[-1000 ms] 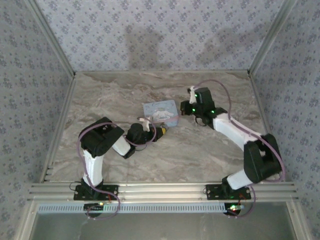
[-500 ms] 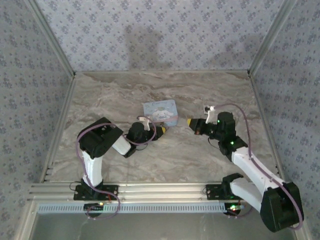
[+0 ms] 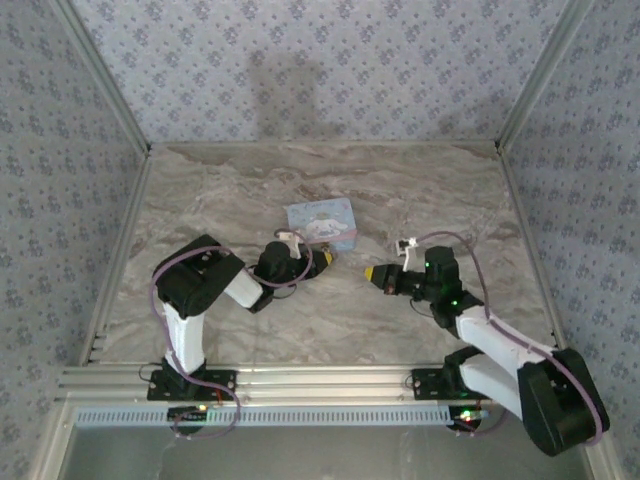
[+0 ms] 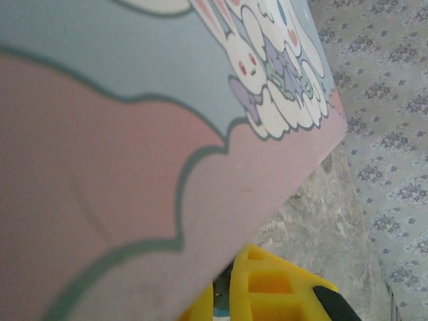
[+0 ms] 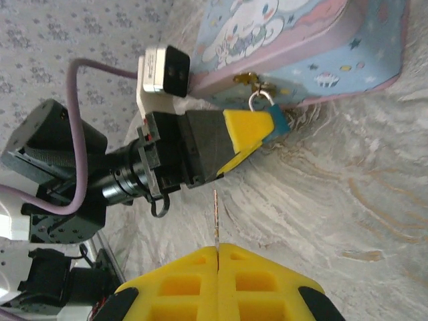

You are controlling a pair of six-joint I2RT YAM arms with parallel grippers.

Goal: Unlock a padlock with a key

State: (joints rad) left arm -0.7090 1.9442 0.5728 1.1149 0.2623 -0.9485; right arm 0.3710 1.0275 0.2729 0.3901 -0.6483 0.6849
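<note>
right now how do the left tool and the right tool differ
The left tool is shut on the small blue padlock; the right tool is shut on a thin key. The left tool sits at the edge of the tin; the right tool is apart from the tin, its key short of the padlock. Both are shut, with yellow fingers.
</note>
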